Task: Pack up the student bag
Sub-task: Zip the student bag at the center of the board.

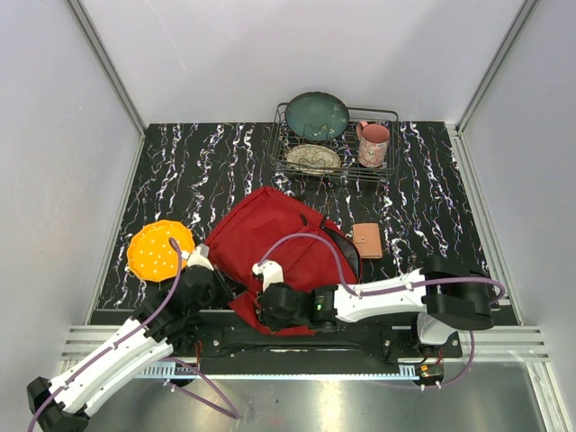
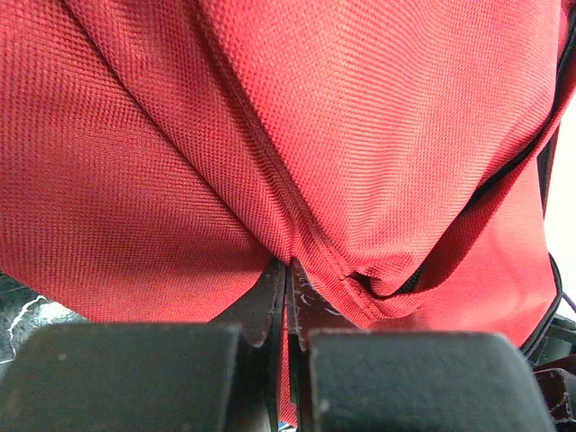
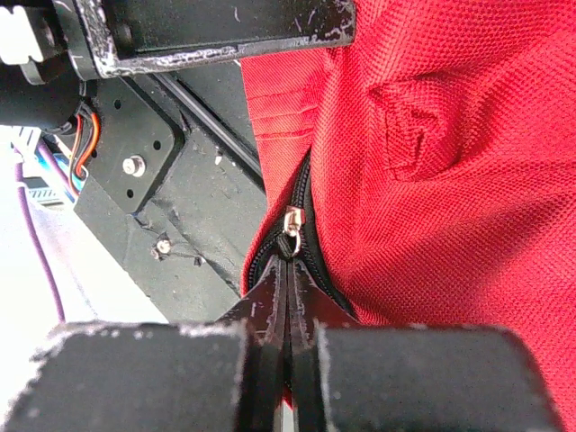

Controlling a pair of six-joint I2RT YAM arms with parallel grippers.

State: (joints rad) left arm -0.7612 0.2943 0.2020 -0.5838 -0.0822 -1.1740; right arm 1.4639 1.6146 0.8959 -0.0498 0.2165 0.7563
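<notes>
The student bag sits low-centre in the overhead view, both arms on it.
The left gripper pinches a fold of its red fabric, likely bracing it. The right gripper is clamped on the zipper pull, probably to work the zip. A brown wallet lies just right.
</notes>
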